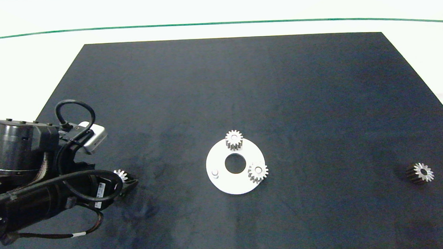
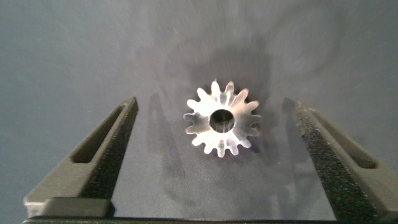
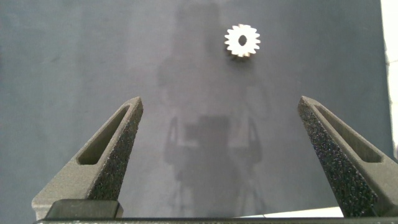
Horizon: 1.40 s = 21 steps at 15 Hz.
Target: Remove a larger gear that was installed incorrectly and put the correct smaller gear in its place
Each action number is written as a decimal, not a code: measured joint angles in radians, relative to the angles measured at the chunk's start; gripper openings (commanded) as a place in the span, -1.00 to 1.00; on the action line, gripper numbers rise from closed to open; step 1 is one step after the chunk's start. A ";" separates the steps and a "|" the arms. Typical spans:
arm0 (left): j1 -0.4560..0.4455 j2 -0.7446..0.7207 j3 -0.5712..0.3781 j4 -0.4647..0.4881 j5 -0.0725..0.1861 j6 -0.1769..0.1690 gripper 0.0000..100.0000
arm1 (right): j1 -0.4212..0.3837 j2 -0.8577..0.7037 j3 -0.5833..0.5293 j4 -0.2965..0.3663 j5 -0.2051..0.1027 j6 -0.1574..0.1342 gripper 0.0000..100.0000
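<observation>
We see the left gripper spread wide, holding nothing, fingers apart from the larger gear lying flat between them near the black mat's left edge; the right gripper, equally wide and empty, hovers over bare mat; the smaller gear lies far right; the white disc carries two small gears centrally; no legible writing.

arm: dark, glossy, tubular; only this one shows from above
wrist motor: black cylinder behind the jaws, small screws along its top rim
cables: black, looped over the wrist; one carries a white band
camera: silver box above the jaws
label: white sticker just behind the jaws
fingers: grey, wedge-shaped, slotted sides, rough black foam pads inside; both pairs alike
</observation>
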 measured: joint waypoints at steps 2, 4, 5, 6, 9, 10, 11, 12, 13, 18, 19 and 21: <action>0.000 -0.045 -0.011 0.003 0.000 -0.028 1.00 | -0.008 0.013 0.000 0.000 0.000 -0.001 1.00; 0.015 -0.099 -0.021 0.003 0.001 -0.039 1.00 | -0.017 0.040 0.001 -0.001 0.000 -0.001 1.00; 0.026 -0.126 -0.023 0.003 0.001 -0.040 1.00 | -0.026 0.056 0.001 -0.003 0.000 -0.002 1.00; 0.047 -0.157 -0.029 0.003 0.001 -0.041 1.00 | -0.043 0.076 0.001 -0.007 0.000 -0.005 1.00; 0.108 -0.242 -0.062 0.008 0.001 -0.044 1.00 | -0.134 0.146 0.015 -0.126 -0.007 -0.012 1.00; 0.123 -0.266 -0.071 0.017 0.001 -0.044 1.00 | -0.175 0.176 0.036 -0.196 -0.009 -0.011 1.00; 0.131 -0.291 -0.081 0.036 0.001 -0.045 1.00 | -0.215 0.204 0.065 -0.290 -0.009 -0.010 1.00; 0.137 -0.317 -0.093 0.056 0.001 -0.046 1.00 | -0.249 0.233 0.105 -0.374 -0.009 -0.008 1.00; 0.139 -0.338 -0.107 0.070 0.001 -0.047 1.00 | -0.276 0.261 0.147 -0.440 -0.009 -0.005 1.00; 0.140 -0.416 -0.150 0.131 0.001 -0.053 1.00 | -0.298 0.330 0.228 -0.544 -0.002 0.096 1.00; 0.138 -0.426 -0.155 0.136 0.001 -0.053 1.00 | -0.294 0.344 0.232 -0.585 -0.001 0.112 1.00; 0.135 -0.437 -0.158 0.138 0.001 -0.053 1.00 | -0.289 0.384 0.244 -0.693 0.000 0.136 1.00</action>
